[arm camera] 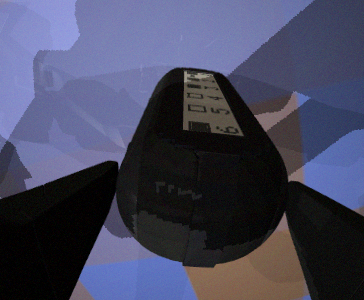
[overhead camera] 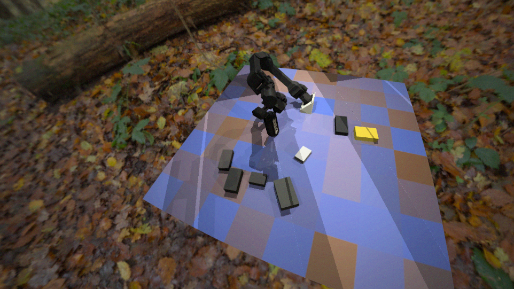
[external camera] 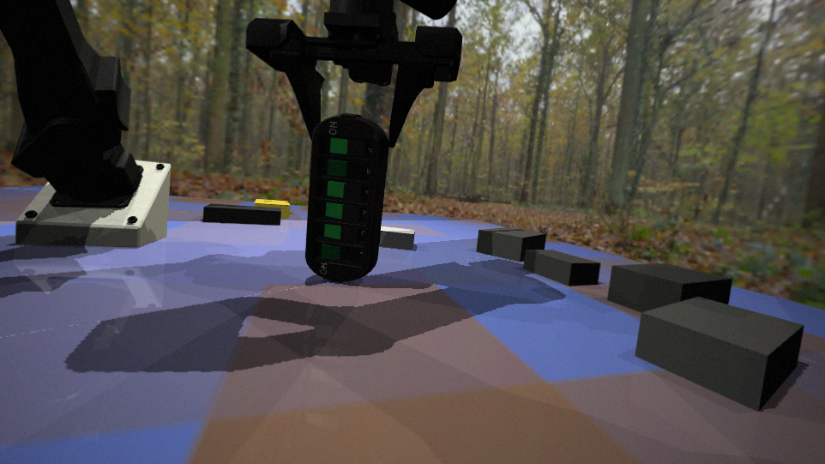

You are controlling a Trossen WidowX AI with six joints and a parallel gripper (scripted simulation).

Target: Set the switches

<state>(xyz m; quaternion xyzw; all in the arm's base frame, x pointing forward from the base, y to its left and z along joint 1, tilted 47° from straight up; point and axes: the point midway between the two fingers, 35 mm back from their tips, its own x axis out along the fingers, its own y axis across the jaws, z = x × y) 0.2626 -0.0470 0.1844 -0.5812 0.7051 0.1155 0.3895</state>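
Observation:
The dark grey controller unit (overhead camera: pixel 271 123) (external camera: pixel 346 190) (arm camera: pixel 182 200) stands on end, nearly upright. Its lower end is at or just above the bench; I cannot tell which. My gripper (external camera: pixel 352 139) (arm camera: pixel 203 182) points down and is shut on the unit's upper end, one finger on each side. The rocker switches face the exterior view; several green ends look bright, two dimmer, and the numbers are too small to read. The underside label (overhead camera: pixel 275 124) (arm camera: pixel 210 118) shows in the wrist view: 6 filled, 5 and 4 empty, 3 filled; 1 and 2 are unclear.
Dark grey blocks (overhead camera: pixel 225 159) (overhead camera: pixel 233 180) (overhead camera: pixel 258 179) (overhead camera: pixel 286 193) lie on one side of the unit. A white block (overhead camera: pixel 303 154) (external camera: pixel 398 238) is nearer. A black block (overhead camera: pixel 341 125) (external camera: pixel 241 215) and a yellow block (overhead camera: pixel 366 133) (external camera: pixel 272 207) lie beyond the arm's pale base (external camera: pixel 152 221).

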